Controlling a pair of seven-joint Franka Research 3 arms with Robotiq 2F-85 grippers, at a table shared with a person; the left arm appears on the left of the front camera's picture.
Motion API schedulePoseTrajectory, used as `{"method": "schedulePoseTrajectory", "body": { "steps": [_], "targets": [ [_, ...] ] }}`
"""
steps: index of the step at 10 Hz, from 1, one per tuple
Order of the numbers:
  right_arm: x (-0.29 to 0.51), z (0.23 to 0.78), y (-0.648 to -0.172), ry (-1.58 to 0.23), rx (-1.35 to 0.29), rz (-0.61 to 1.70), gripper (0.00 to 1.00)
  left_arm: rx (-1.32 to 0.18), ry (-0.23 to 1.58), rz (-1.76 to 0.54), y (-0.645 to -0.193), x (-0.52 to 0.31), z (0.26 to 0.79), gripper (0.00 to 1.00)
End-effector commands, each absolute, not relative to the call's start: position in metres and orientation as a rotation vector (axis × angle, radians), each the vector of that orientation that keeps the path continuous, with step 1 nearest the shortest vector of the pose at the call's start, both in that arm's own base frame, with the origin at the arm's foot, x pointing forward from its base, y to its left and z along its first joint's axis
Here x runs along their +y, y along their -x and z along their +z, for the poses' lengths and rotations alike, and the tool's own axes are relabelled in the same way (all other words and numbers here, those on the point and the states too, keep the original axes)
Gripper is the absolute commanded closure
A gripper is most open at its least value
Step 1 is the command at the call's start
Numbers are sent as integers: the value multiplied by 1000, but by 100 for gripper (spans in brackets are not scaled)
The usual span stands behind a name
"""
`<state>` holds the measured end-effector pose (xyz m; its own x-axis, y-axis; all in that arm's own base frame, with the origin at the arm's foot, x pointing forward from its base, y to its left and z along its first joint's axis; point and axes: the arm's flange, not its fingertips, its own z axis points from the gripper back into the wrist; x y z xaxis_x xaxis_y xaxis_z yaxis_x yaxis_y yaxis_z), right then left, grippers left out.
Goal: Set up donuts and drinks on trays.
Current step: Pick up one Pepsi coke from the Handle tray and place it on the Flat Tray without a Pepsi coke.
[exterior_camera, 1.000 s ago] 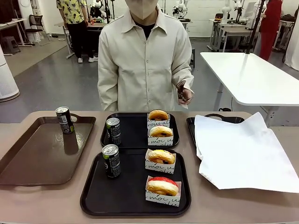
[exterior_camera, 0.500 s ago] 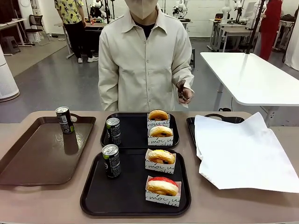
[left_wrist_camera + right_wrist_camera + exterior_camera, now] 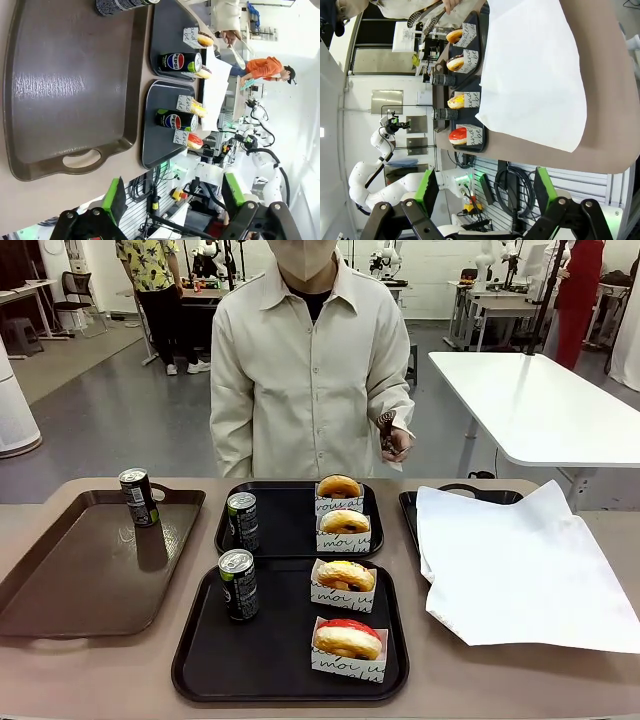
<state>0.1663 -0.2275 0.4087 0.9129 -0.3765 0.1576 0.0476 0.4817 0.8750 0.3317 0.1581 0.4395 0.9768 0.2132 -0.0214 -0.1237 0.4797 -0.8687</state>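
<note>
Two black trays sit mid-table. The near tray (image 3: pixel 270 650) holds a can (image 3: pixel 238 585), a yellow donut (image 3: pixel 345 577) and a red-iced donut (image 3: pixel 348 640), each donut in a white box. On the far tray (image 3: pixel 290 525) stand a can (image 3: pixel 242 521) and two golden donuts (image 3: pixel 339 487) (image 3: pixel 344 523). My left gripper (image 3: pixel 172 200) hangs open above the table's left end, looking over the Pepsi cans (image 3: pixel 180 62) (image 3: pixel 175 121). My right gripper (image 3: pixel 486 190) is open too, off the table's right end, with the donuts (image 3: pixel 458 135) far ahead.
A brown tray (image 3: pixel 80 570) at the left carries a third can (image 3: pixel 138 497). White paper (image 3: pixel 520 560) covers a dark tray at the right. A person stands at the far side holding tongs (image 3: pixel 388 432).
</note>
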Motion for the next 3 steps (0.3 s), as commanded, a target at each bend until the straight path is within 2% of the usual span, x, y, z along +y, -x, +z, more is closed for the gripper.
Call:
{"method": "schedulePoseTrajectory", "body": {
  "steps": [1,3],
  "targets": [
    [-227,408,-168,-1055,-368,-247,0,-109,1046,207,-332,158,437,0],
    [-227,408,-168,-1055,-368,-247,0,-109,1046,207,-332,158,437,0]
  ]
}}
